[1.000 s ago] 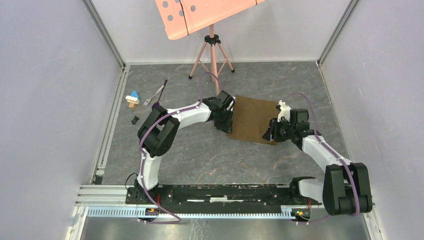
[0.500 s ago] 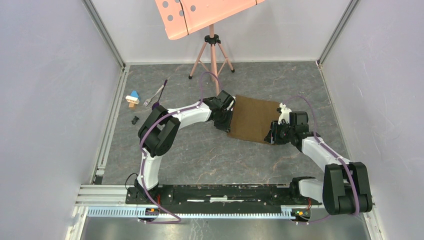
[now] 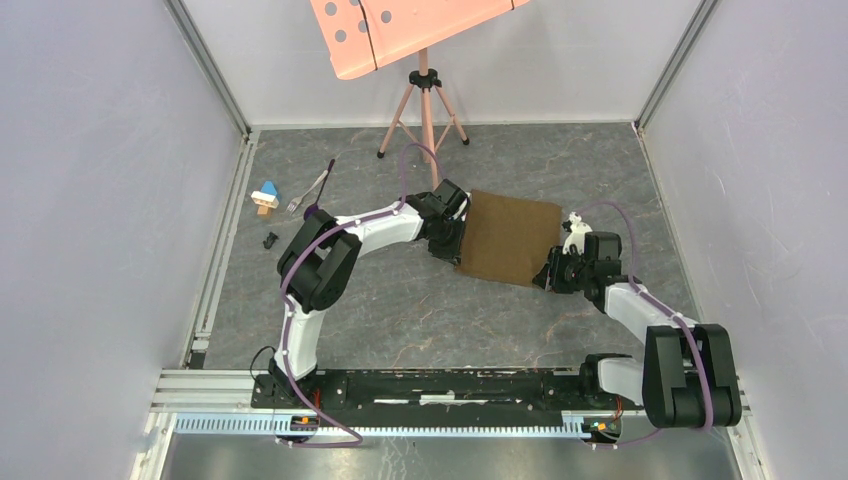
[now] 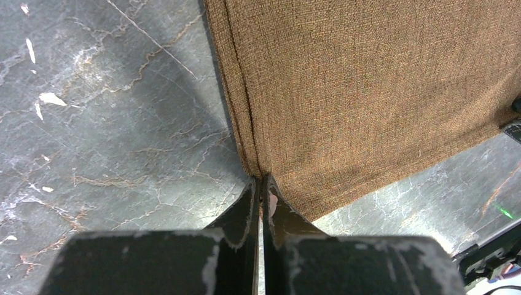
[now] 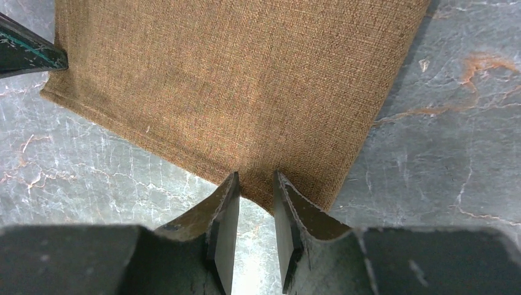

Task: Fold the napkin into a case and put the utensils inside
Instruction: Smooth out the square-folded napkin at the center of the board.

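right jaws drew back to napkin (image 3: 508, 238) edge, narrowly apart, grip unclear; left jaws pinch hem.

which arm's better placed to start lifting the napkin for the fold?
Left. The left fingers are shut on the hem of the napkin at its near-left corner, so that arm could likely lift now. The right fingers stand apart at the near edge by the other corner, not yet gripping.
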